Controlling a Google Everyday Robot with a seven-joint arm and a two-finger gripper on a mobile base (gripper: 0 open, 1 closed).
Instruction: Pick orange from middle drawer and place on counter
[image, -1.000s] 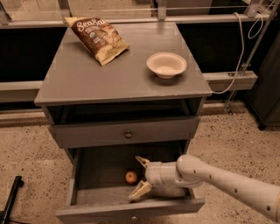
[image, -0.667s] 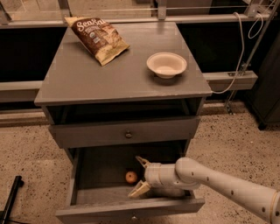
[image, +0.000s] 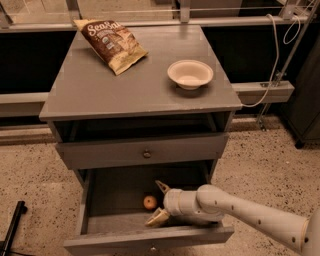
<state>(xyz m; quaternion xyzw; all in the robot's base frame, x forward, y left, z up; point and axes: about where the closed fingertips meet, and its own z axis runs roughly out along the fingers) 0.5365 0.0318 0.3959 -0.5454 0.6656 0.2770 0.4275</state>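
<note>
The orange (image: 149, 202) lies on the grey floor of the pulled-out middle drawer (image: 107, 197), near its middle. My gripper (image: 157, 202) reaches into the drawer from the right on a white arm. Its two tan fingers are spread open, one behind the orange and one in front of it, with the orange just at the fingertips' left. The fingers do not close on the fruit. The grey counter (image: 100, 80) is the cabinet top above.
A chip bag (image: 111, 44) lies at the counter's back left and a white bowl (image: 190, 74) at its right. A closed drawer front with a small knob (image: 146, 154) sits above the open drawer. A black pole (image: 12, 225) stands on the speckled floor at the left.
The arm has shifted slightly left, bringing the open fingers closer around the orange. The orange has not moved.
</note>
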